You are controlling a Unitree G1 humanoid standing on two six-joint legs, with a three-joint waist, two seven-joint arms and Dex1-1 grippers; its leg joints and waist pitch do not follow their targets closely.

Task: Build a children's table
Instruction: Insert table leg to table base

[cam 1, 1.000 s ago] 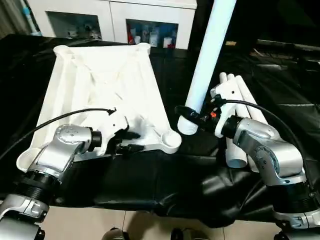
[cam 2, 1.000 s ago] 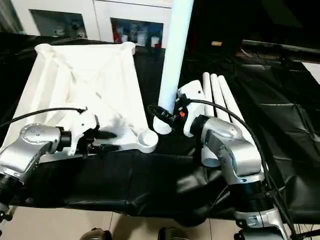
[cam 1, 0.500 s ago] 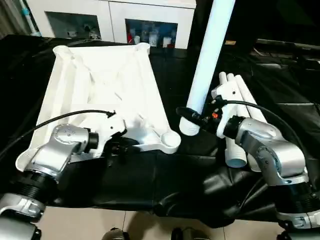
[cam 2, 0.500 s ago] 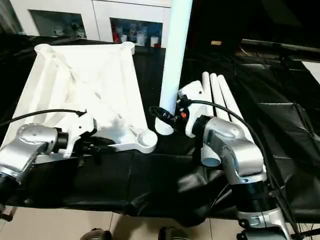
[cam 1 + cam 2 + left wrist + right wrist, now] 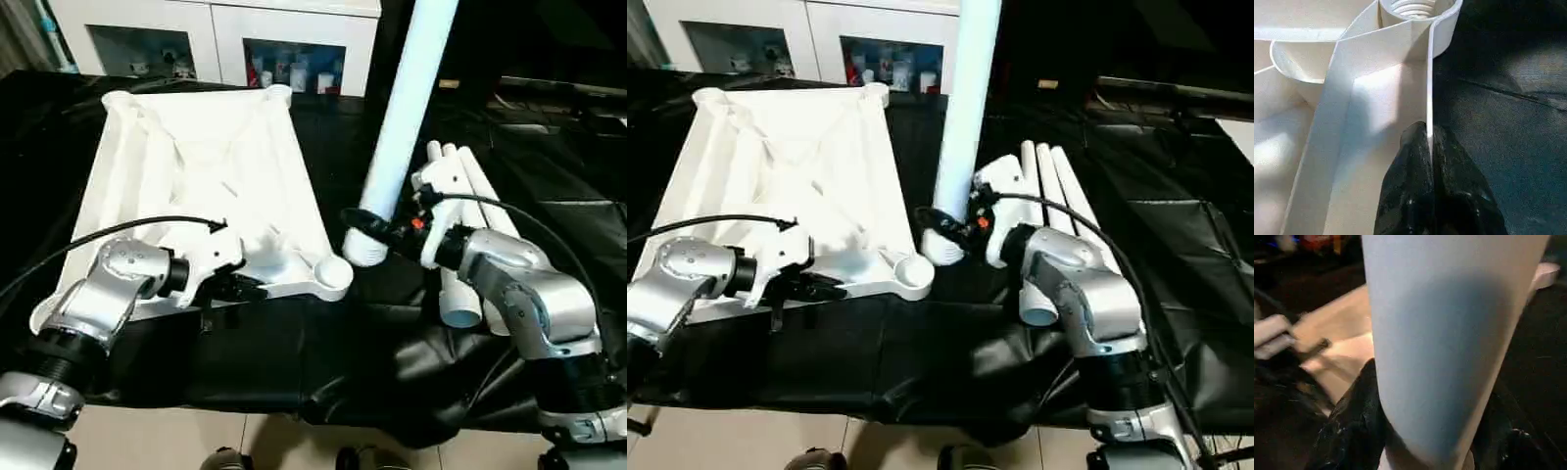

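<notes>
The white tabletop (image 5: pixel 196 176) lies underside up on the black cloth, ribs showing. My left gripper (image 5: pixel 240 287) is shut on its thin near rim (image 5: pixel 1429 98), a short way from the near-right corner socket (image 5: pixel 333 274), whose threaded inside shows in the left wrist view (image 5: pixel 1418 7). My right gripper (image 5: pixel 377 230) is shut on a white leg (image 5: pixel 402 108) held nearly upright. The leg's flared lower end (image 5: pixel 364 250) hangs just right of that socket and apart from it. In the right wrist view my black fingers (image 5: pixel 1352 431) wrap around the leg (image 5: pixel 1449 333). Three more legs (image 5: pixel 1048 176) lie side by side behind my right forearm.
The black cloth (image 5: pixel 323 372) covers the work table and hangs over its front edge. A white cabinet (image 5: pixel 216 39) with glass doors stands behind the table. Dark equipment (image 5: pixel 549 98) sits at the back right.
My left gripper has moved onto the tabletop's near rim and shut on it. The leg's lower end has shifted slightly left, closer to the corner socket.
</notes>
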